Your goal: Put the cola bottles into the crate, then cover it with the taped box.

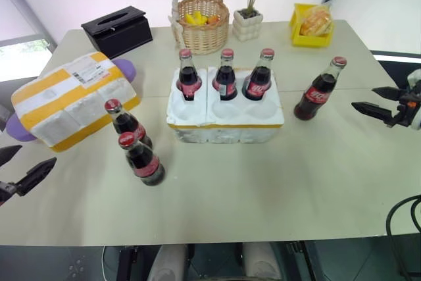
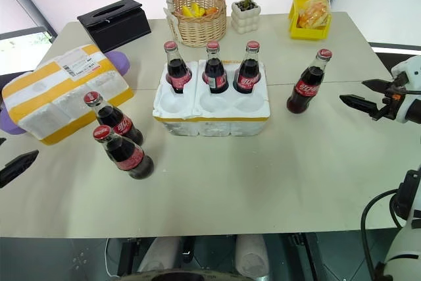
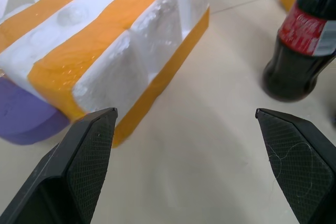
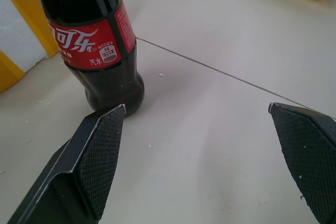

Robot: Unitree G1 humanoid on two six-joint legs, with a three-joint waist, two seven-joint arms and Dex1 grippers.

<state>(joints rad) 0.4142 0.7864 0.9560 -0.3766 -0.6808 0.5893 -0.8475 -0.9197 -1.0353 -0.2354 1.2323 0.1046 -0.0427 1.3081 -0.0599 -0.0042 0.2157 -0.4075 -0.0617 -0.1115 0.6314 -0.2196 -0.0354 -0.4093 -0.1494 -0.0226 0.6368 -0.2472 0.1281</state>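
The crate [image 1: 225, 115] sits mid-table, a little toward the far edge. Three bottles [image 1: 225, 75] stand in its far row of wells; the three near wells hold nothing. A fourth bottle [image 1: 320, 90] stands on the table just right of the crate, and two more [image 1: 135, 151] stand close together off the crate's near left corner.

The taped box [image 1: 74, 97] lies tilted by the left edge, its far end resting on a purple thing [image 1: 125, 68].

The right gripper [image 1: 376, 102] hangs over the right edge with its jaws spread wide and nothing between them, pointing at the fourth bottle and near it. The left gripper [image 1: 18, 170] hovers over the near left corner, jaws likewise apart and holding nothing, just short of the box.

Along the far edge stand a black tissue box [image 1: 118, 30], a wicker basket [image 1: 200, 23], a potted plant [image 1: 250, 11] and a yellow bin [image 1: 312, 25].
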